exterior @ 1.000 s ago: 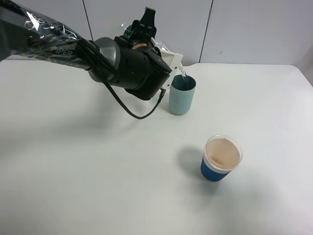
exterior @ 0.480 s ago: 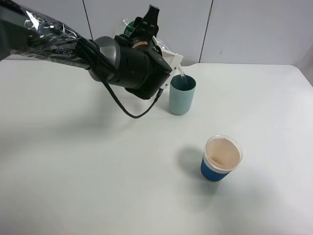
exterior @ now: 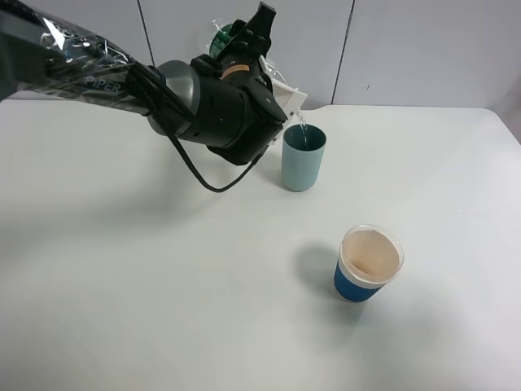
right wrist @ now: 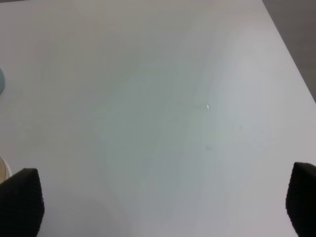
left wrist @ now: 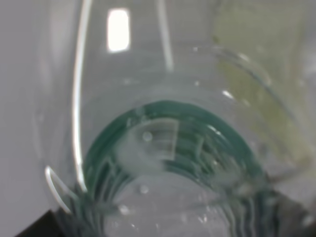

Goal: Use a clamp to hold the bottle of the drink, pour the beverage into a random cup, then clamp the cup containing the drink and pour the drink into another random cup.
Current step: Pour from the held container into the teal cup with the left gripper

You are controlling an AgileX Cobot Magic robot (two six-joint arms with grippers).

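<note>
I tip the bottle [left wrist: 163,148] steeper than before, left tool [exterior: 246,42] clamped on it, right tool [right wrist: 160,202] apart, filling the teal cup [exterior: 303,163].

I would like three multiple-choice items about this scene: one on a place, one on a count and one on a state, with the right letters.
1. Where does the drink from the bottle fall?
A. into the pale blue cup
B. into a red bowl
C. onto a plate

2. How many cups stand on the table?
A. one
B. two
C. three

3. How are the jaws of the right tool?
A. open
B. shut on a spoon
C. shut on a lid

Answers:
1 A: the thin stream meets that cup's mouth.
2 B: only the pale blue cup and a dark blue cup are there.
3 A: its tips stand far apart, nothing between them.
</note>
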